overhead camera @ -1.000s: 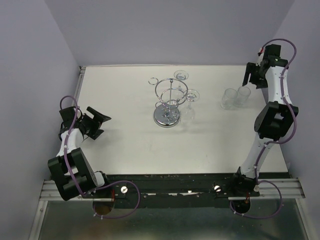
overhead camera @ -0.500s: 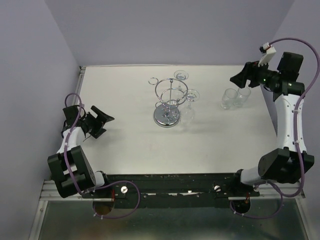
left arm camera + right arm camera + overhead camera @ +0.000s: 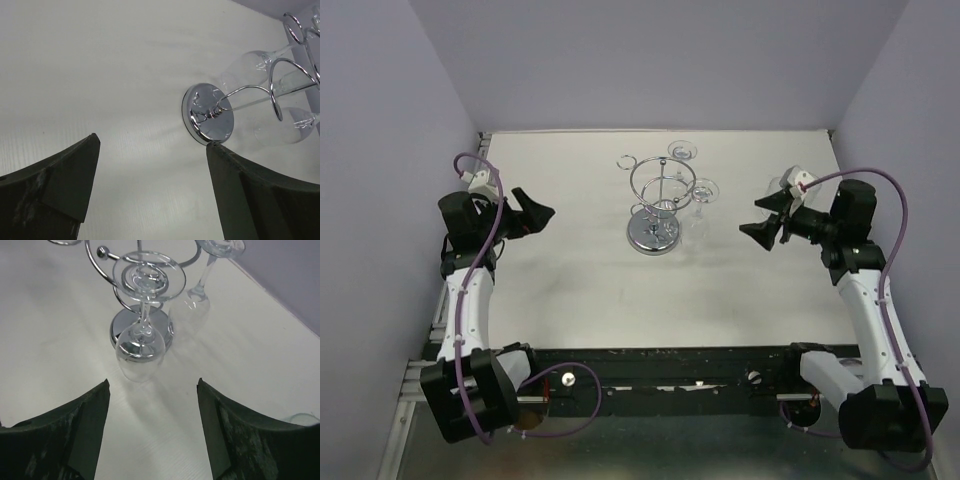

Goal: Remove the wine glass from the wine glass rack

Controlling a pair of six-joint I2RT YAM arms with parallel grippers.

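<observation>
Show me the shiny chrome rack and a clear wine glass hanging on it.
Shiny chrome wire rack (image 3: 653, 234): top view, on its round mirrored base.
Clear hanging wine glass (image 3: 140, 354): right wrist view, on its bowl.

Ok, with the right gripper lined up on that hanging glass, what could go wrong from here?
1. The wine glass hangs upside down by its foot in a loop of the wine glass rack. Pulled off-line, the foot could catch and tip the rack, which nothing holds: the left gripper is open and clear of it.
2. A second glass hangs close by; the open right gripper could knock it while closing in.
</observation>
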